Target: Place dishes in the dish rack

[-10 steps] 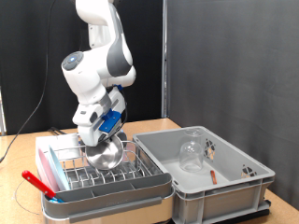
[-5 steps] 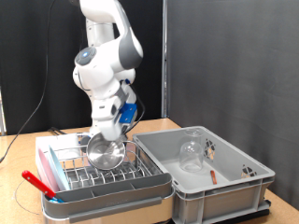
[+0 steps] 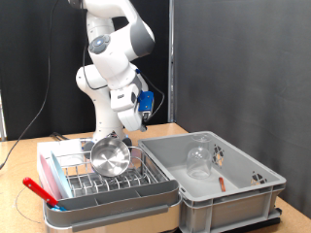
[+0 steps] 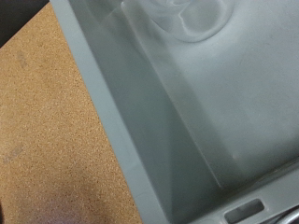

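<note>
Arm: white, rounded, glossy segments, standing behind the rack. Gripper [image 3: 133, 124]: white, with a blue part beside it, hanging above the gap between rack and tub; fingers too small to read, so whether released or clenched cannot be told. Nothing shows between them.

Rack [image 3: 97, 178]: silver wire, rows of thin prongs, set in a shallow white-grey rectangular plastic tray [image 3: 117, 206]. Contents: metal cup [image 3: 110, 156], shiny, round, lying tilted on the prongs with its mouth toward the camera, at about 7 o'clock from the gripper. A red, thin, flat piece [image 3: 39, 188] stands tilted up out of the cutlery slot at 8 o'clock of the rack.

Tub [image 3: 238, 199]: deeper, grey plastic, smooth walls, rectangular, at 3 o'clock of the rack and touching it. Contents: clear glass [image 3: 199, 156], upright near the middle; red-handled utensil [image 3: 222, 181], thin, lying on the floor at 4 o'clock of the glass. Small dark holes show in the wall at the far right.

Table [image 3: 19, 194]: brown, cork-like grain; in the wrist view its speckled surface [image 4: 47, 140] meets the tub's smooth grey wall [image 4: 121, 140]. A faint curved transparent shape shows at the tub's floor there, blurred.
</note>
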`<state>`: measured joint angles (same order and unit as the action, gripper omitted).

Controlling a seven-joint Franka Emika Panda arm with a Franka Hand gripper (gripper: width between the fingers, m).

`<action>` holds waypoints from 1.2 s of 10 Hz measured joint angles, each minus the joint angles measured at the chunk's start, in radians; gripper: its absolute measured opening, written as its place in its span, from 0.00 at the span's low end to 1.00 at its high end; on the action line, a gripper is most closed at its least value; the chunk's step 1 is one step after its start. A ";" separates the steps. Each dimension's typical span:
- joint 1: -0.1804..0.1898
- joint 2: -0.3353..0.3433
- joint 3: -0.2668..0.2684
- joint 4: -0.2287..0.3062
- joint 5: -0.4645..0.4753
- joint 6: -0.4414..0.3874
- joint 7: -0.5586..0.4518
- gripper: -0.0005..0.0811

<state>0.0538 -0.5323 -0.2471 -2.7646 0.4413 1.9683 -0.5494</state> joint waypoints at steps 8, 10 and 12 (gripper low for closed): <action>-0.139 -0.091 0.000 -0.029 -0.324 0.152 -0.199 1.00; -0.134 -0.090 0.000 -0.031 -0.333 0.147 -0.226 1.00; -0.137 -0.094 0.013 -0.066 -0.397 0.275 -0.278 1.00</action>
<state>-0.0829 -0.6265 -0.2342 -2.8310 0.0442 2.2432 -0.8277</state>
